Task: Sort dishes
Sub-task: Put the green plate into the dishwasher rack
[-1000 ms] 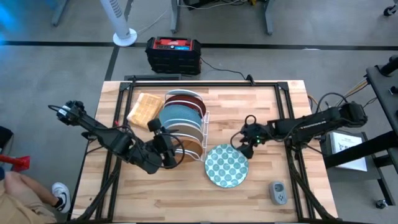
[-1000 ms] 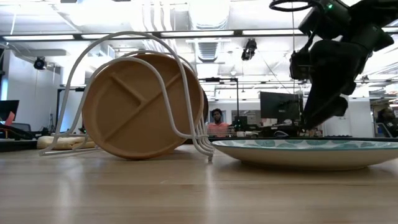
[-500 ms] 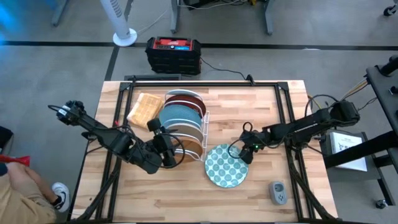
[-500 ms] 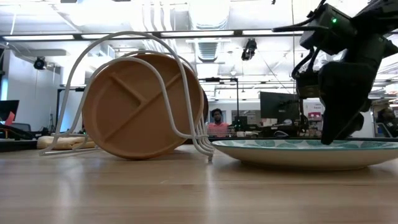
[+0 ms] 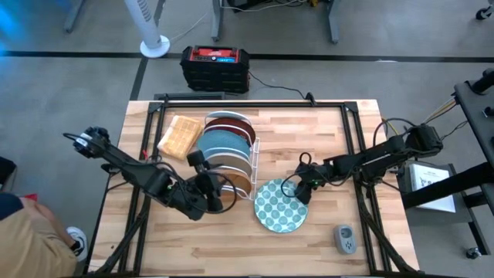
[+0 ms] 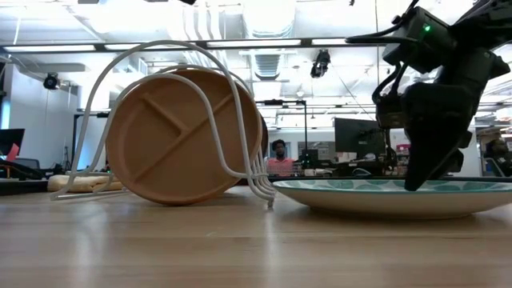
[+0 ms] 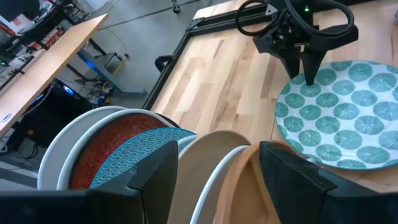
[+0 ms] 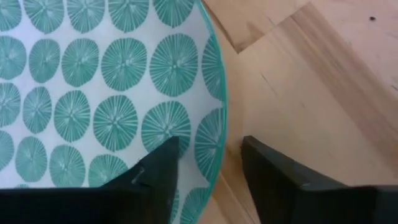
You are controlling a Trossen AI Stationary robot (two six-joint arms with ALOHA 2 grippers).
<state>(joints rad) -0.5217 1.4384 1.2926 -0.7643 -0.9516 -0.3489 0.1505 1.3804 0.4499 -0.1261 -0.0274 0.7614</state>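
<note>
Grasping comes first — my right tool (image 5: pixel 303 190) straddles the upper-right rim of the teal plate (image 5: pixel 279 207), flat on the tabletop (image 5: pixel 324 135) at lower centre, fingers partly open, nothing held. Next, I judge: pinch and lift. My left tool (image 5: pixel 218 194) waits partly open, empty, beside the wire rack (image 5: pixel 253 166) — wooden plate (image 6: pixel 180 136), off-white, blue (image 7: pixel 149 152) and red (image 7: pixel 102 146) plates stand inside.

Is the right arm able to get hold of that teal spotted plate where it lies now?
Probably yes. The right gripper already straddles the rim of the teal plate, one finger over the plate and one over the bare table beside it, with the rim between them. The white rack stands on the plate's far side.
</note>
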